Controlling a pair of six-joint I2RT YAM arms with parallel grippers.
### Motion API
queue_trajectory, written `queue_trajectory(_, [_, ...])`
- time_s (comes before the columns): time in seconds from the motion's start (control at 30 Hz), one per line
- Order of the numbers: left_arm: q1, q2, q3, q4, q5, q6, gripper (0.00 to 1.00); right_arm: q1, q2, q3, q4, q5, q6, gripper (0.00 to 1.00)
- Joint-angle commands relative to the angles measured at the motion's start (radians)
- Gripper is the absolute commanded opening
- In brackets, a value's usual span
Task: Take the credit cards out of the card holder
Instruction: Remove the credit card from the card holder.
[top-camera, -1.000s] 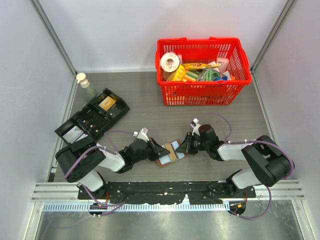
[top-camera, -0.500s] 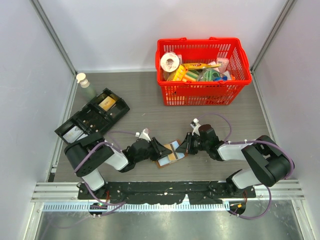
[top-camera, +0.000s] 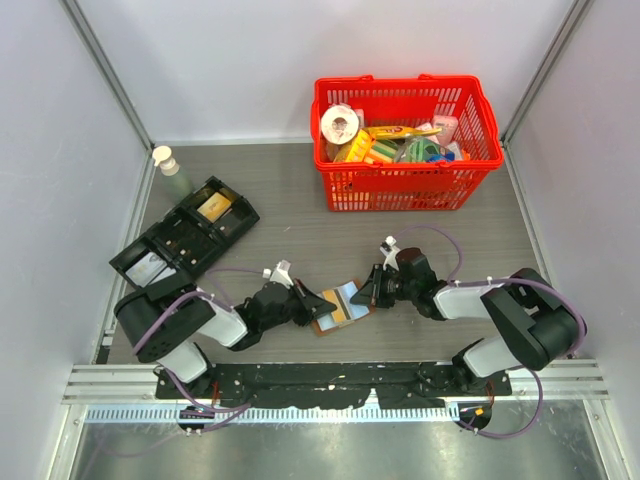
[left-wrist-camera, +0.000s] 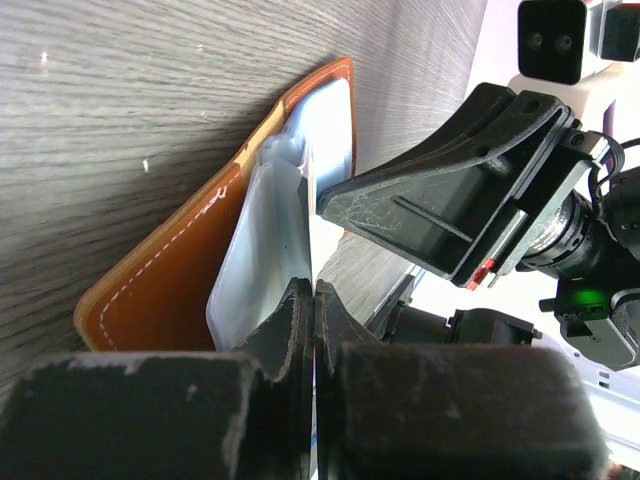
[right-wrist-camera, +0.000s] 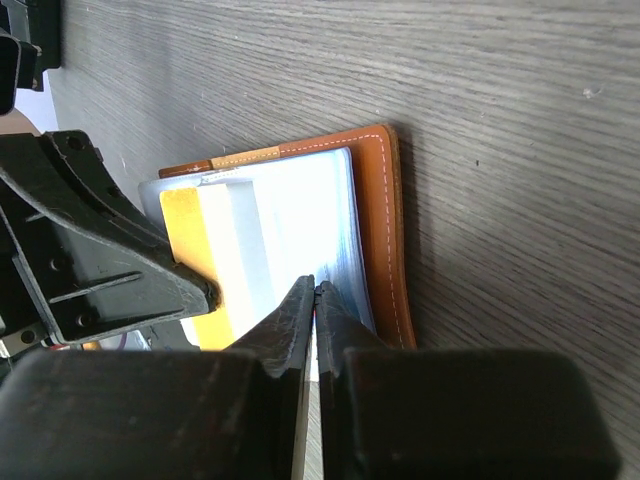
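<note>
Pinching a card in card holder (top-camera: 341, 306) w/ left gripper (left-wrist-camera: 313, 296) & pale inner flap w/ right gripper (right-wrist-camera: 315, 291), both jaws closed tight, prob. emptying the holder.

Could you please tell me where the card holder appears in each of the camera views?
Top external: card holder lies open at lower centre.
Left wrist: card holder runs from lower left up to top centre, brown cover showing.
Right wrist: card holder sits at centre, pale inside showing.
Shared landmark: the grey wood-grain table beneath it.
</note>
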Motion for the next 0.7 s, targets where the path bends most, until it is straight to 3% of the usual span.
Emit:
queue_trajectory(0.0, [0.007, -0.039, -0.02, 0.079, -0.012, -0.022, 0.0, 0.002, 0.056, -0.031, -0.177, 0.153, -0.068, 0.09])
queue_trajectory(0.2, [0.008, -0.065, -0.049, 0.069, -0.017, -0.029, 0.0, 0.0, 0.05, -0.031, -0.18, 0.154, -0.069, 0.09])
queue_trajectory(0.33, [0.011, -0.138, -0.06, -0.061, -0.026, 0.003, 0.0, -0.001, 0.028, -0.026, -0.182, 0.147, -0.069, 0.09])
queue_trajectory(0.5, [0.013, -0.327, -0.042, -0.359, -0.093, 0.108, 0.0, 0.0, -0.042, 0.018, -0.261, 0.159, -0.092, 0.09])
queue_trajectory(0.67, [0.013, -0.557, 0.086, -0.78, -0.192, 0.321, 0.0, -0.001, -0.104, 0.087, -0.364, 0.163, -0.131, 0.1])
